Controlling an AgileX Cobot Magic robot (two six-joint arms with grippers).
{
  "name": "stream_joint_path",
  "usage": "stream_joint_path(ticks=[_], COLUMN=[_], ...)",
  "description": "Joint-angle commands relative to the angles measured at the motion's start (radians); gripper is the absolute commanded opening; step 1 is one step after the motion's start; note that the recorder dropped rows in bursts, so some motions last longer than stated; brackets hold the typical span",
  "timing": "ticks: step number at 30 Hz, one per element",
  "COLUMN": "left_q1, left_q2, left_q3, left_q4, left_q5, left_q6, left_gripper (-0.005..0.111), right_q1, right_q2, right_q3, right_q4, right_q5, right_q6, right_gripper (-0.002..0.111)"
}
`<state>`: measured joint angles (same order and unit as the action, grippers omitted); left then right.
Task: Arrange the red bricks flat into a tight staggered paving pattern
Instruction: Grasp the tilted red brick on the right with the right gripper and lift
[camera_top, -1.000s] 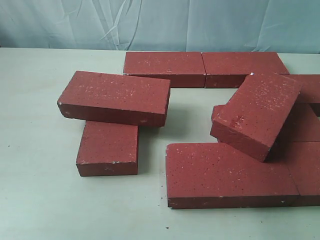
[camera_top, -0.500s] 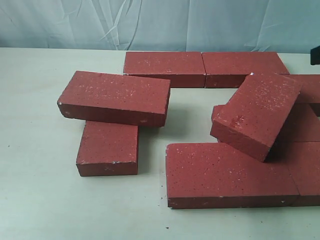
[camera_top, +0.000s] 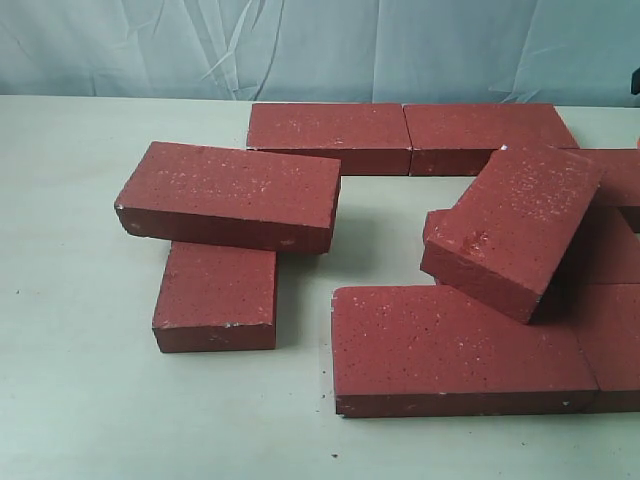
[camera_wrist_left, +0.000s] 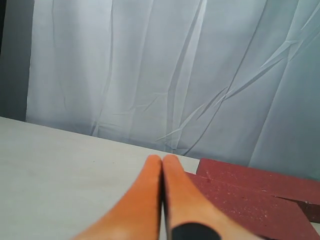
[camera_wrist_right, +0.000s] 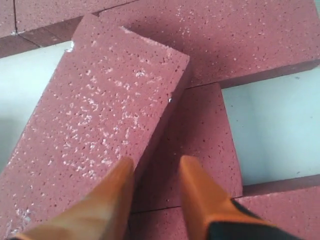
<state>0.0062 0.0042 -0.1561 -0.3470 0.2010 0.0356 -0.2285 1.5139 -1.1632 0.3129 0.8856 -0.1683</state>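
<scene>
Several dark-red bricks lie on the pale table (camera_top: 80, 400). Two bricks (camera_top: 328, 135) form a flat row at the back. At the left, one brick (camera_top: 230, 190) rests tilted on another (camera_top: 215, 295). At the right, a tilted brick (camera_top: 515, 225) leans on flat ones behind the long front brick (camera_top: 455, 345). My right gripper (camera_wrist_right: 156, 167) is open, hovering over the tilted brick's (camera_wrist_right: 100, 115) long edge, with a flat brick (camera_wrist_right: 200, 135) below. My left gripper (camera_wrist_left: 162, 160) is shut and empty, well above the table beside bricks (camera_wrist_left: 260, 200).
A wrinkled pale curtain (camera_top: 320, 50) hangs behind the table. Bare table surface stretches across the left and front of the exterior view. A gap of bare table (camera_top: 385, 215) lies between the left pile and the right pile.
A dark part at the right edge of the exterior view appeared half a second ago and has slid almost out of frame. The bricks have not moved.
</scene>
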Motion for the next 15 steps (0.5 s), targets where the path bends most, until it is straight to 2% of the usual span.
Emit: stream_joint_path(ticks=[1,3,8,15], left_q1=[-0.010,-0.010,-0.010,-0.010], left_q2=[-0.004,-0.004,-0.004,-0.004], left_q3=[-0.004,-0.004,-0.004,-0.004], left_q4=[0.009,0.011,0.011,0.023], left_q5=[-0.003,-0.003,-0.003,-0.010], left_q6=[0.002,0.002,0.002,0.002], left_gripper=[0.000,0.000,0.000,0.000], right_q1=[-0.011,-0.011,0.020,0.068], right_q2=[0.073,0.099,0.149,0.155], right_q3=[-0.049,-0.051,-0.047,-0.047], right_q4=[0.053,0.076,0.002,0.008], right_q5=[0.017,0.015,0.035,0.019], right_q6=[-0.021,-0.019,-0.015,0.008], right_gripper=[0.067,0.072,0.059,0.058])
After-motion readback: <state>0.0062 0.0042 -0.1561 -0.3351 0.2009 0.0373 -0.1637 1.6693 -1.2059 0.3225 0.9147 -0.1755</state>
